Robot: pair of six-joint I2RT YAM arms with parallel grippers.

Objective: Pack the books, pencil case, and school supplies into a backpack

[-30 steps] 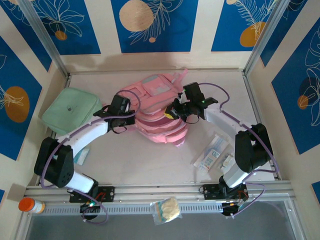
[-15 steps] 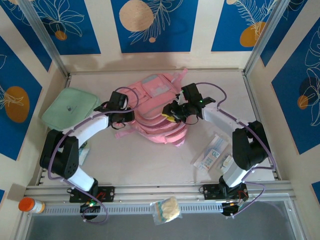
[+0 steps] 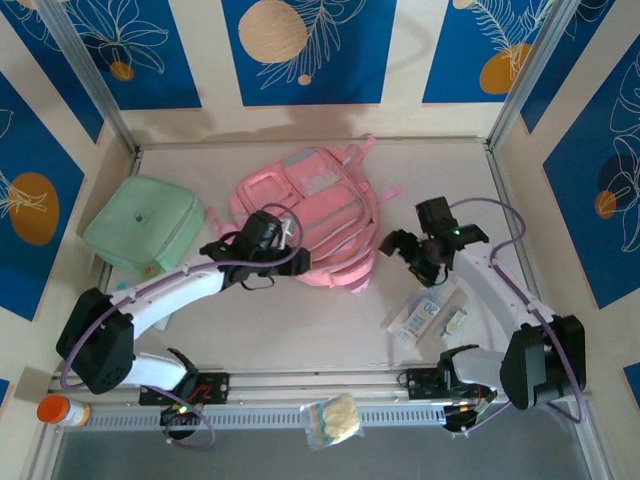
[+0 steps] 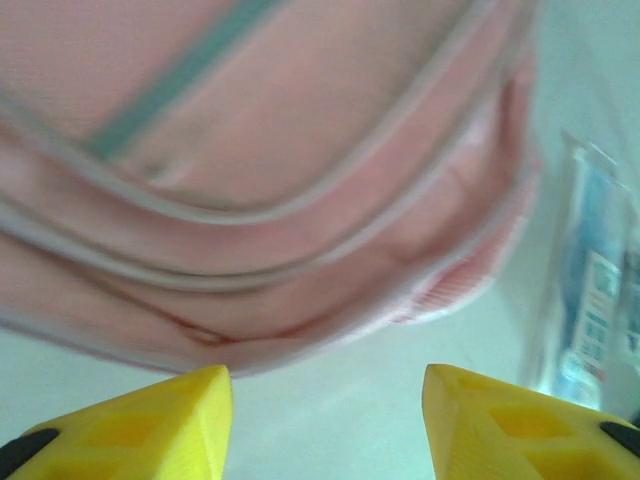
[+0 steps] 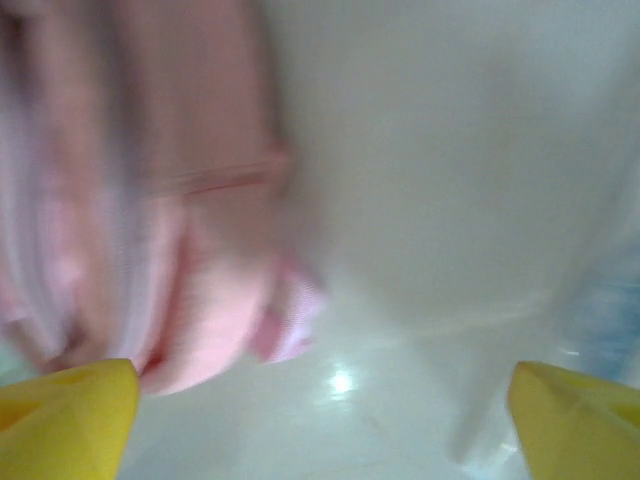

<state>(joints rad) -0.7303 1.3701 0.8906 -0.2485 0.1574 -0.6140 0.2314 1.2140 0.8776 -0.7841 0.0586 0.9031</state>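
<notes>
Packing unfinished: white packet (image 3: 425,312) lies on table (image 3: 300,320), outside backpack (image 3: 310,205); left claw (image 4: 325,395) apart, empty; right claw (image 5: 320,395) wide apart, empty.

White table (image 3: 300,335): pink backpack (image 3: 310,215) centre, mint pouch (image 3: 142,222) far left, white packet (image 3: 424,313) and small white piece (image 3: 457,322) right.

Backpack (image 3: 310,215) centre; pouch (image 3: 140,222) to its L; supplies (image 3: 428,308) nearer, to its R.
</notes>
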